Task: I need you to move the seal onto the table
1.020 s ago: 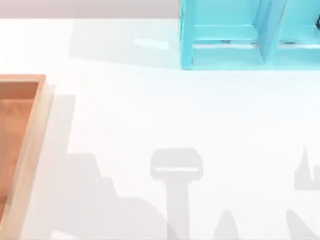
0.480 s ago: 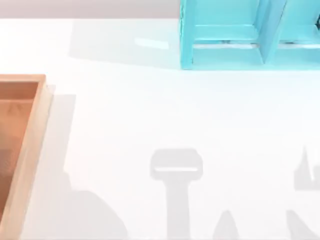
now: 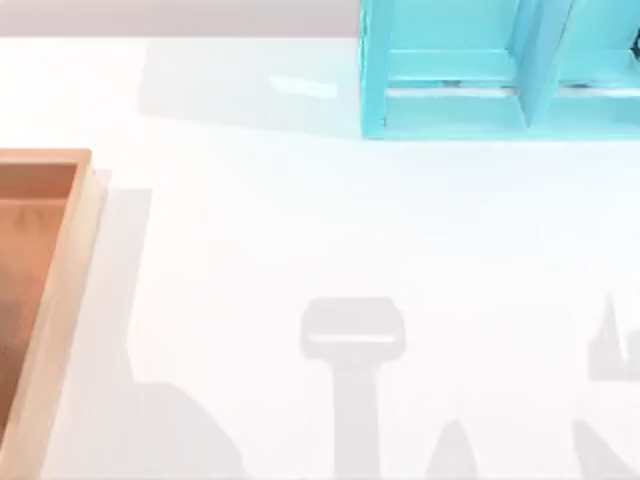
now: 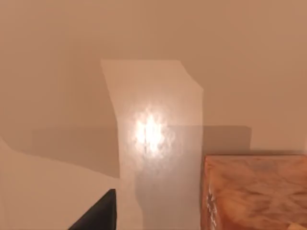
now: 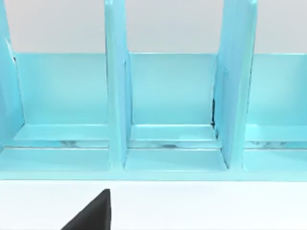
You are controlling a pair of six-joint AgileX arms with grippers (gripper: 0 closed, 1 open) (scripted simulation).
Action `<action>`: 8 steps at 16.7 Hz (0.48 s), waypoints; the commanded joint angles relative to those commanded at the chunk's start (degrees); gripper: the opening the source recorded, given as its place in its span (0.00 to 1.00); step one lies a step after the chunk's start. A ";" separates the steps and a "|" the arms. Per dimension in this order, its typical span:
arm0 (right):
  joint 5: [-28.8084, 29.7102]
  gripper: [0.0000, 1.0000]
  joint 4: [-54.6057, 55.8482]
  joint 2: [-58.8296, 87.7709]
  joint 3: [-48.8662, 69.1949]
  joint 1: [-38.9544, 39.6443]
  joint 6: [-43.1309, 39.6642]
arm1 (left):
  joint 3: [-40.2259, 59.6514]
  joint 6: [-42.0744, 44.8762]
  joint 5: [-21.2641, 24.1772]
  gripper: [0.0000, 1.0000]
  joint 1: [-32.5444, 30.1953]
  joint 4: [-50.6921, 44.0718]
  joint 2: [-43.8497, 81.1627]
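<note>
Hovering low over the floor of the wooden tray [image 3: 62,290], at the table's left side: left gripper [image 4: 98,215], a dark tip of it at the edge of the left wrist view. Open or closed cannot be told from here. Just beside it, apart and not touching, an orange-brown marbled block [image 4: 256,191], probably the seal, though cut off by the frame at the right and bottom. Standing inside the tray, so not yet on the table [image 3: 300,220]. Placed so, probably, to line up on the block before closing around it; nothing gripped as far as can be seen.

Parked at the right side, facing the light blue shelf [image 5: 168,96] across a strip of white surface: right gripper [image 5: 93,213], opening likewise not to be told. Kept clear, most likely, to leave the open middle free as a landing spot.

Grasp, lift over the tray's raised rim and set-down all left to do. Main risk: tipping the narrow block or clipping the rim.
</note>
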 joint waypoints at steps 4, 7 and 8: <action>0.00 1.00 0.00 0.00 0.00 0.00 0.00 | 0.00 0.00 0.00 0.55 0.00 0.00 0.00; 0.00 1.00 0.00 0.00 0.00 0.00 0.00 | 0.00 0.00 0.00 0.32 0.00 0.00 0.00; 0.00 1.00 0.00 0.00 0.00 0.00 0.00 | 0.00 0.00 0.00 0.25 0.00 0.00 0.00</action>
